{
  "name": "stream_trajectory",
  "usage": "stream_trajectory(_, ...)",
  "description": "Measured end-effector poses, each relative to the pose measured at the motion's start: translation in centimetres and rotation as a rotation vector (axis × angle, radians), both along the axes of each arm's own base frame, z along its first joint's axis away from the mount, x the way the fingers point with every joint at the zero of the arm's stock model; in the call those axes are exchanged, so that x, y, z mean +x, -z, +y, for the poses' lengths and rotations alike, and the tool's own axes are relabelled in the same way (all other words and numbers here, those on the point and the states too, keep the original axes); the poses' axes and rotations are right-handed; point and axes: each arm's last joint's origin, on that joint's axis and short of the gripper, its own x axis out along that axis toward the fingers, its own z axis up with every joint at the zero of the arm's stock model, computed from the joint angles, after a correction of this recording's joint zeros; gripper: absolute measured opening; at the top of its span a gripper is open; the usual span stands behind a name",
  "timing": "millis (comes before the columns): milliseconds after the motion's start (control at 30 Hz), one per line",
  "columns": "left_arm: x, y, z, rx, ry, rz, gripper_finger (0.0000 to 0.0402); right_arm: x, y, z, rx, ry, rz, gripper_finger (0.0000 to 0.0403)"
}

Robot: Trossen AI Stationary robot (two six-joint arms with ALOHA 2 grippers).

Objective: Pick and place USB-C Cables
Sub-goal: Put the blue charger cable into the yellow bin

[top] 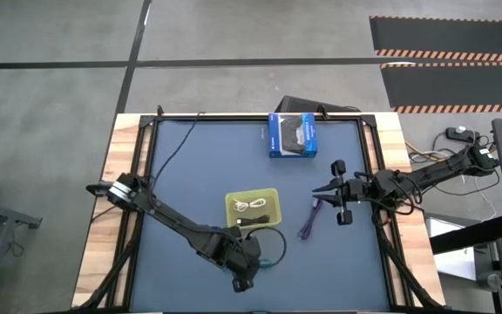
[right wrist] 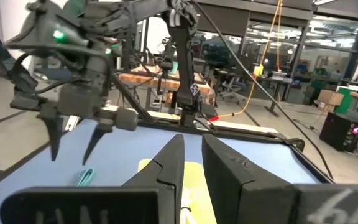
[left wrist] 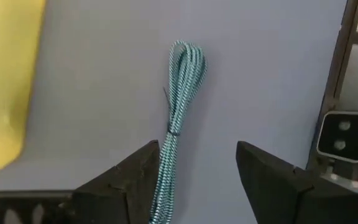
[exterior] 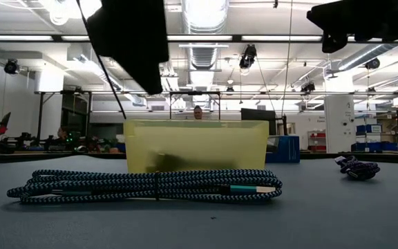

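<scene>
The teal cable [top: 274, 253] [exterior: 150, 185] lies bundled flat on the blue mat, near the table's near edge. My left gripper [top: 242, 281] [left wrist: 197, 162] hangs open above it, fingers pointing down; the right wrist view shows these fingers [right wrist: 73, 146] clear of the cable [right wrist: 84, 177]. In the left wrist view the cable [left wrist: 182, 93] runs between the two fingers. The yellow tray [top: 234, 202] holds the white cable [top: 251, 206] and the black cable [top: 255, 221]. The purple cable [top: 312, 218] [exterior: 356, 166] lies on the mat right of the tray. My right gripper [top: 318, 189] [right wrist: 191, 149] hovers shut and empty above it.
A blue-and-black box [top: 292, 135] sits near the table's far edge. A small camera [left wrist: 344, 134] stands at the near edge, close to my left gripper. Bare mat lies left of the tray. Wooden borders [top: 111, 174] flank the mat.
</scene>
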Motion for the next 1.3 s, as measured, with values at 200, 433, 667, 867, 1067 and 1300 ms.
stream_trajectory(200,-0.1,1.6,0.0,0.029,0.001,0.039,0.0170,0.0,0.0,0.0,-0.002,0.001,-0.002,0.0047)
stream_trajectory(433,0.8,5.2,-0.6,0.082,0.045,0.103,0.0164,0.0,0.0,0.0,-0.001,0.001,-0.002,0.0047)
stream_trajectory(667,0.9,6.2,-0.7,0.103,0.015,0.114,0.0164,0.0,0.0,0.0,0.004,0.001,-0.001,0.0047)
stream_trajectory(867,0.9,6.3,-0.7,0.130,0.004,0.100,0.0164,0.0,0.0,0.0,0.011,0.000,-0.001,0.0047)
stream_trajectory(1067,0.9,7.0,-0.9,0.131,-0.009,0.111,0.0164,0.0,0.0,0.0,0.019,-0.001,0.001,0.0047)
stream_trajectory(1300,0.8,7.1,-1.2,0.124,-0.009,0.109,0.0164,0.0,0.0,0.0,0.026,-0.002,0.006,0.0047)
